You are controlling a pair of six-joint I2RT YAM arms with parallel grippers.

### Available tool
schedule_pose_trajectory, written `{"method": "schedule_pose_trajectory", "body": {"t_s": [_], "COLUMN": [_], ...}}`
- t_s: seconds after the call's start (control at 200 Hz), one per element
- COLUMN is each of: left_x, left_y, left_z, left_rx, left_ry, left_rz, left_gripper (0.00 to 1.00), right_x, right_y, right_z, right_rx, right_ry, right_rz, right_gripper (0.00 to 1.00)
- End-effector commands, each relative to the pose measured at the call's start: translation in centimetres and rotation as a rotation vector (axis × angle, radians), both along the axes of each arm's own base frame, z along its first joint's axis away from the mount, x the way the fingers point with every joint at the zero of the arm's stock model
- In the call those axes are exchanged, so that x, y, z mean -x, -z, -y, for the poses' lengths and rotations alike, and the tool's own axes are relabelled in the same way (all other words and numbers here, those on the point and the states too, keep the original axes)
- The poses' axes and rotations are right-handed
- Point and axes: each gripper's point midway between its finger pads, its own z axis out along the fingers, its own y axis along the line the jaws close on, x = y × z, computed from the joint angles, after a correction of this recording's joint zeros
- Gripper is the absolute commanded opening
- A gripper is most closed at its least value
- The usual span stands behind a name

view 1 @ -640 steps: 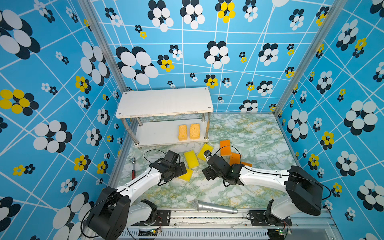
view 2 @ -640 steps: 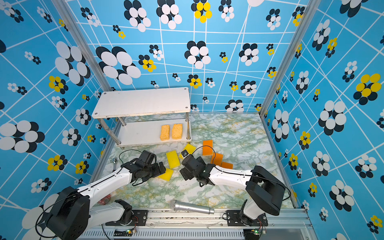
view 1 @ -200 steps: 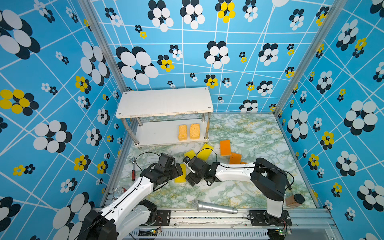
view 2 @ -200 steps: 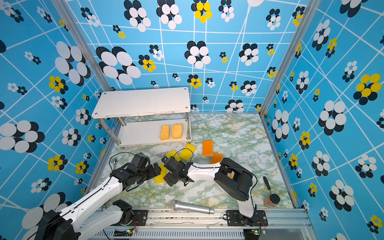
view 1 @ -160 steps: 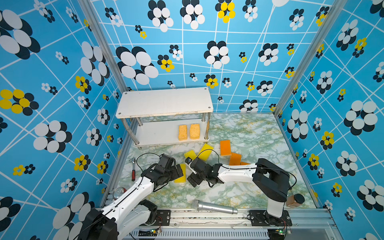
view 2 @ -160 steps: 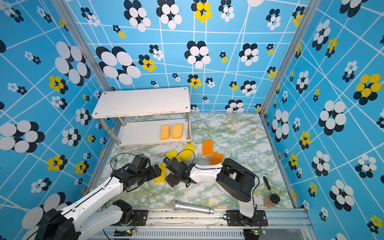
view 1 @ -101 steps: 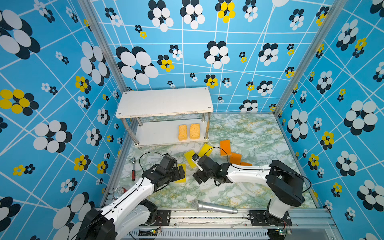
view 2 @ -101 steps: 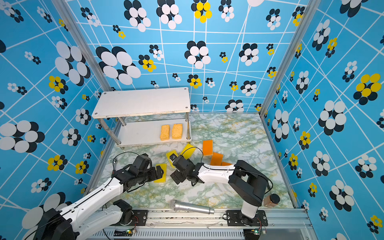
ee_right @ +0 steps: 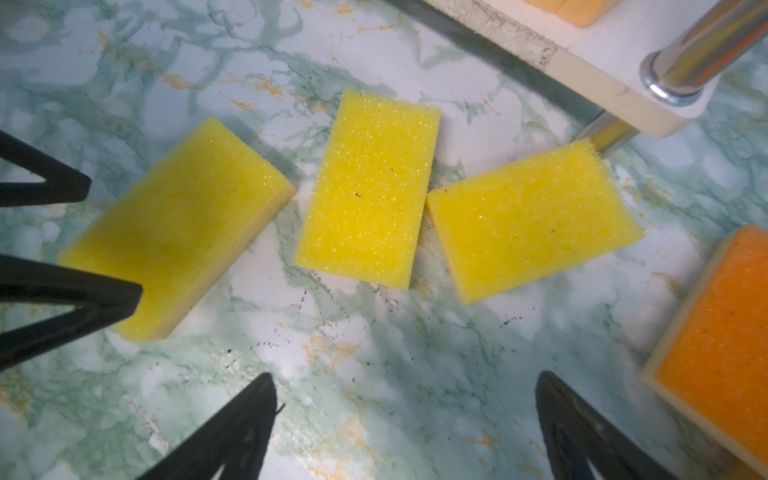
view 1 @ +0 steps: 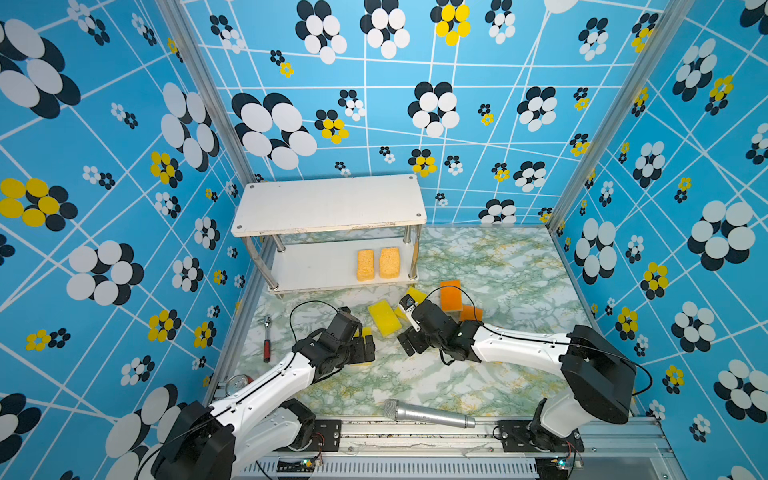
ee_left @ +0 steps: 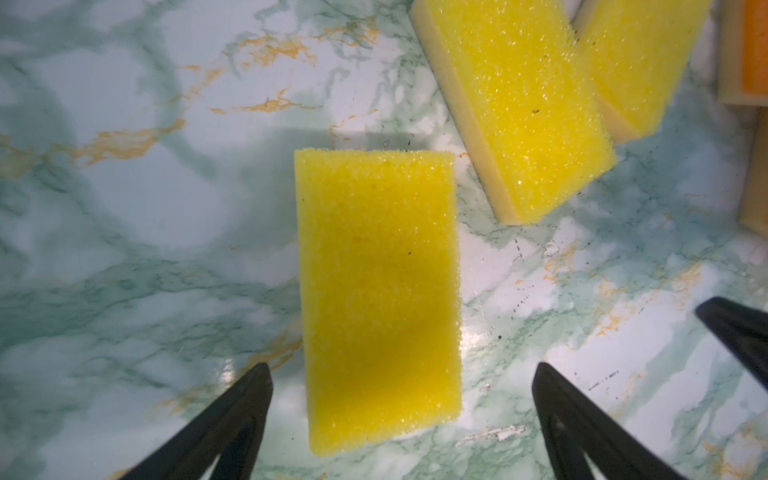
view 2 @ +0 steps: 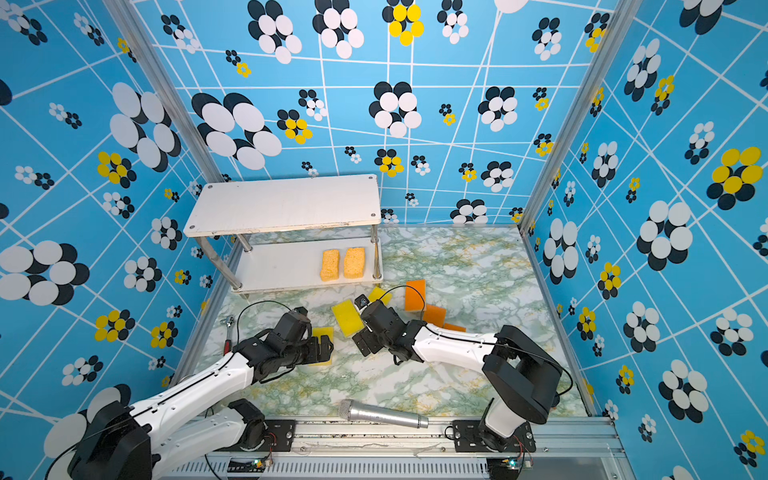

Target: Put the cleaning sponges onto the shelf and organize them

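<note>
The shelf [view 1: 328, 205] stands at the back left, with two tan cleaning sponges [view 1: 365, 264] [view 1: 389, 262] side by side on its lower board [view 1: 316, 266]. A yellow sponge [ee_left: 378, 291] lies flat on the marble floor. My left gripper [ee_left: 401, 370] hangs open over it, a finger on each long side, touching nothing. My right gripper [ee_right: 405, 380] is open over bare floor. Beyond it lie a second yellow sponge [ee_right: 368, 187] and a third [ee_right: 532, 220]. Orange sponges [view 1: 451, 295] [view 1: 471, 312] lie behind the right wrist.
A silver microphone [view 1: 428, 413] lies near the front rail. A red-handled ratchet [view 1: 266, 345] and a can [view 1: 237, 384] sit by the left wall. The two grippers [view 1: 365, 347] [view 1: 409, 343] are close together mid-floor. The shelf's chrome leg [ee_right: 685, 70] stands near the third yellow sponge.
My right gripper, which had reached across to the sponge by my left gripper, has drawn back to the right. My left gripper has settled over that sponge and stayed open.
</note>
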Motion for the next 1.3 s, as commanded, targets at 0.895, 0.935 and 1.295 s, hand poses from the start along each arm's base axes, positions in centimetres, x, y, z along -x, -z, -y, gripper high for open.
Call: {"method": "schedule_pose_trajectory", "body": {"t_s": [0.895, 0.935, 1.295], "left_x": [-0.1, -0.1, 0.1], "left_y": [2.1, 2.2, 2.8], "left_z": [-0.2, 0.0, 0.8], "left_rx": [-0.150, -0.153, -0.200], "left_ry": [-0.070, -0.067, -0.029], "left_rz": [-0.001, 0.000, -0.019], "left_gripper": [0.99, 0.99, 0.99], "right_x": [-0.5, -0.5, -0.6], "right_y": [0.1, 0.1, 0.3], "right_z": [1.1, 1.1, 1.2], "right_rx": [0.013, 0.012, 0.022], "right_ry": [0.035, 0.036, 0.043], "right_rz": [0.028, 0.028, 0.031], "right_gripper": [0.99, 0.99, 0.99]}}
